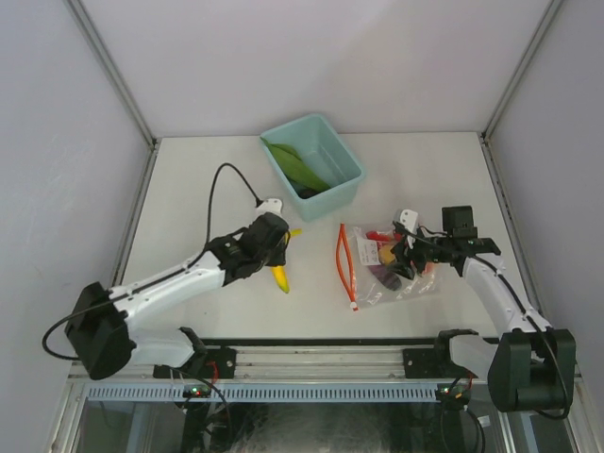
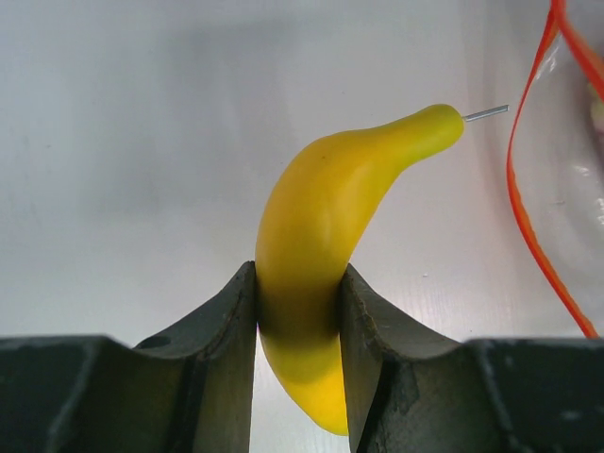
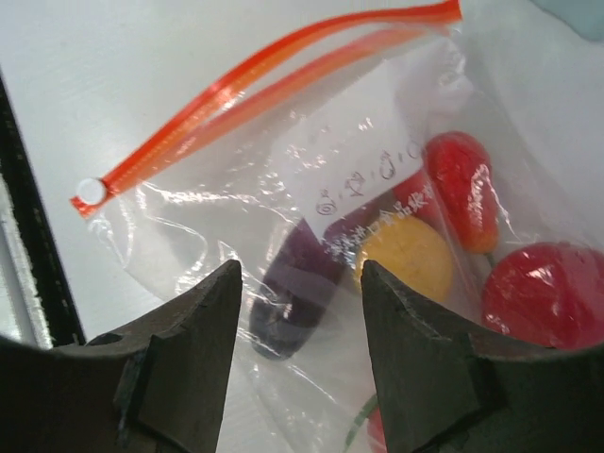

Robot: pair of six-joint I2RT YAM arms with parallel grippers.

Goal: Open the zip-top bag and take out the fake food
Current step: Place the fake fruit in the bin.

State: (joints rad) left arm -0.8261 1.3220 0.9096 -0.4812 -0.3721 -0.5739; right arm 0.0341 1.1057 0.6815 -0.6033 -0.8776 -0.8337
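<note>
One zip-top bag lies flat on the white table. It is on the right side, close to the right arm. Its red-orange zipper strip runs along the bag's left edge, and the two halves of the strip stand a little apart. One white slider sits at the near end of the strip.

There is dark writing on a pale patch of the bag, but it is too blurry to read.

Through the plastic the right wrist view shows one purple eggplant, one round yellow piece, one red-orange piece and one red apple.

The right claw hangs over the bag with its two fingers apart. Nothing is pinched between them. The left claw squeezes one yellow banana around its middle, out on the table to the left of the bag.

One teal bin stands at the far middle of the table. One long green piece lies inside it.
</note>
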